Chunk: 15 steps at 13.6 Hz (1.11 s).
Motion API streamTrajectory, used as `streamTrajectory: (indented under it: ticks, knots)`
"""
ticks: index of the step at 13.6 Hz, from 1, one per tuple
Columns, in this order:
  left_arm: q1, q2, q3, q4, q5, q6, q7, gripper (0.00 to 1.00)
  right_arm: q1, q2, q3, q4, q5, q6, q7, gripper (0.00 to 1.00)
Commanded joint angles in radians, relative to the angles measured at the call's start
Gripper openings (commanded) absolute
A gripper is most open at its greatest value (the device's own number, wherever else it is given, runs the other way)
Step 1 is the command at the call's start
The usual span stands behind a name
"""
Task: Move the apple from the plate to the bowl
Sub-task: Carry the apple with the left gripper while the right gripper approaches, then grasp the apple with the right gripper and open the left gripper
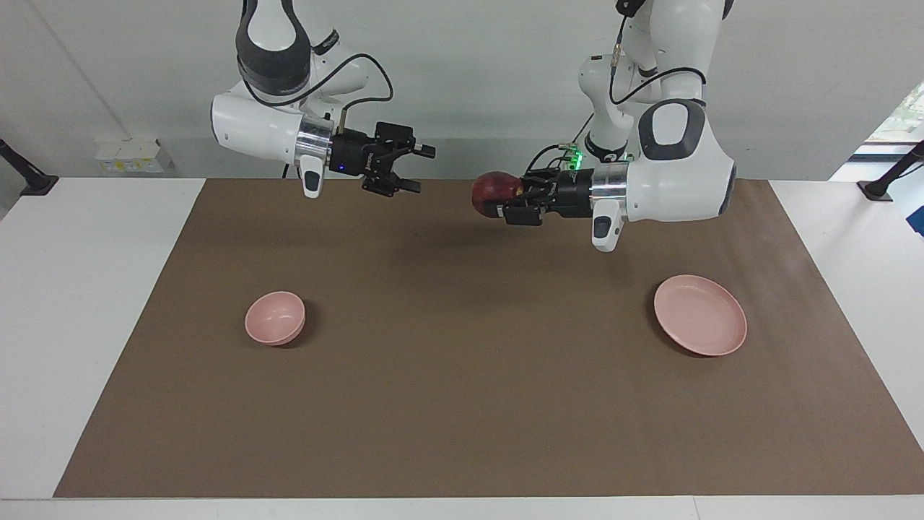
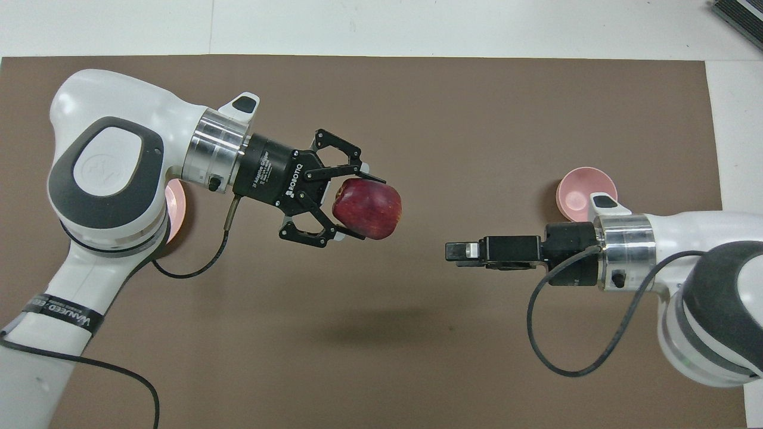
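While the left arm blocked most of the plate [image 2: 177,205] in the overhead view, the facing view showed the whole pink plate [image 1: 699,314] lying flat on the brown mat [image 1: 462,404] at the left arm's end of the counter [image 1: 79,303]. Only the overhead view showed the yellowish patch at the stem end of the apple [image 2: 366,209], tucked in toward the left pincer [image 2: 353,203]. Only the facing view showed that both pincers were up in the air, well above the mat.

The left pincer [image 1: 507,202] was squeezed tight on the dark red apple [image 1: 492,193]. The apple stuck out from its tips and pointed toward the right arm. It hung over the bare mat near the middle, away from the plate and not in the bowl [image 1: 275,318].

The right pincer [image 1: 413,167] had its fingers spread apart with nothing between them. It hung over the mat at the right arm's end and pointed at the apple, with a gap left between the two. In the overhead view the right pincer [image 2: 459,252] looked like one thin dark bar, and the small pink bowl [image 2: 577,192] peeked out beside its wrist
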Motion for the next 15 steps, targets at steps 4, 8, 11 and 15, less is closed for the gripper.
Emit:
streamTrajectory:
  ticks: [4,8,11,15]
  knots:
    - [-0.034,-0.091,-0.006,-0.209,-0.243,0.074,-0.045,0.0,0.02,-0.021,0.0,-0.021,0.045,0.057,0.03,1.0]
    - [-0.09,-0.111,-0.006,-0.234,-0.27,0.105,-0.044,0.0,0.025,-0.013,0.0,-0.012,0.085,0.091,0.08,1.0]
    - [-0.14,-0.119,-0.008,-0.24,-0.332,0.16,-0.045,0.0,0.036,-0.007,0.001,-0.005,0.088,0.117,0.107,1.0]
    - [-0.217,-0.122,-0.011,-0.24,-0.357,0.298,-0.045,0.0,0.036,-0.005,0.001,-0.003,0.088,0.108,0.124,1.0]
